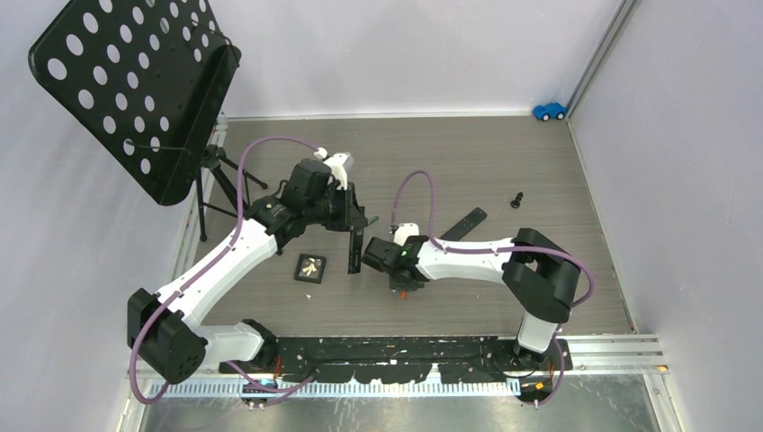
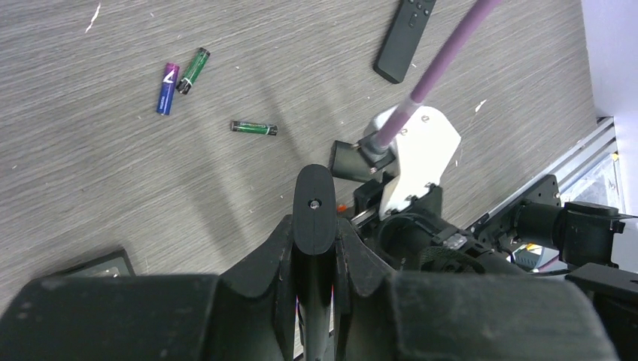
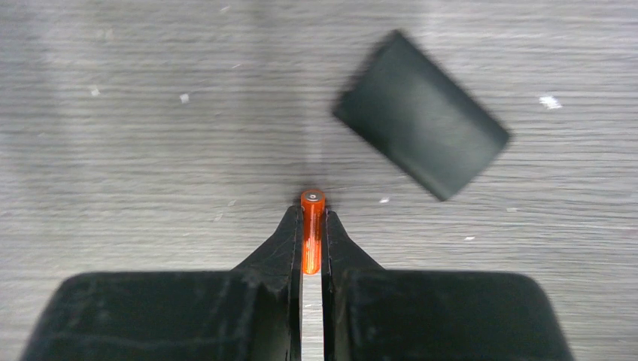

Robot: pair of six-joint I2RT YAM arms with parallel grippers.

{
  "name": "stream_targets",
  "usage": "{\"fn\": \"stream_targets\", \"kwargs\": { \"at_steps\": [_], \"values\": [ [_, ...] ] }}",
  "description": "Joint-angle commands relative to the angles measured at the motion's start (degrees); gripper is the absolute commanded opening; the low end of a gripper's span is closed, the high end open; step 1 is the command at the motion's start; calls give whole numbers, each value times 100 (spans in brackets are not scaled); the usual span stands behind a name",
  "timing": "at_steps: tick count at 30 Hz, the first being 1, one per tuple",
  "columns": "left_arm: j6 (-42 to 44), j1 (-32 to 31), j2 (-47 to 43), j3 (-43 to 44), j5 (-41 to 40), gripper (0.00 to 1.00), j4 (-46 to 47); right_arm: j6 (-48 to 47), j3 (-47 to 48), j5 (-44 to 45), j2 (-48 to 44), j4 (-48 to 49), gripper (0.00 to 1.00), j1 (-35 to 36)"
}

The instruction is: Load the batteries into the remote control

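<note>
Now: slim orange battery (image 3: pixel 312 244) pinched in right hand (image 3: pixel 312 218).

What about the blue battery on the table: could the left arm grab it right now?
Probably not. The left gripper is shut on a black remote, so it is occupied. The blue battery lies in the open with nothing over it, but the arm would likely need to set the remote down first.

Table (image 3: pixel 150 90): grey wood-grain, matt. Orange battery (image 3: pixel 312 233): glossy, metal tip. Cover plate (image 3: pixel 421 115), nr battery: matt blk plastic. Remote (image 2: pixel 313 218): smooth blk plastic, slight sheen.
</note>
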Motion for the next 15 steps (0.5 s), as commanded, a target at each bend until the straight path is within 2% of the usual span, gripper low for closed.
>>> {"fn": "stream_targets", "kwargs": {
  "at_steps": [1, 7, 11, 15],
  "values": [
    [-124, 2, -291, 35, 221, 0, 421, -93, -35, 1221, -891, -410, 2, -45],
    [-723, -2, -274, -158, 850, 0, 1444, -307, -294, 1926, -2777, 89, 2, -18],
    [-1340, 3, -41, -295, 1339, 0, 2488, -1099, -454, 1770, -3746, 860, 2, -18],
    [-1819, -1, 188, -291, 1516, 0, 3250, -1818, -349, 1275, -4149, 1445, 2, -18]
  ]
}}
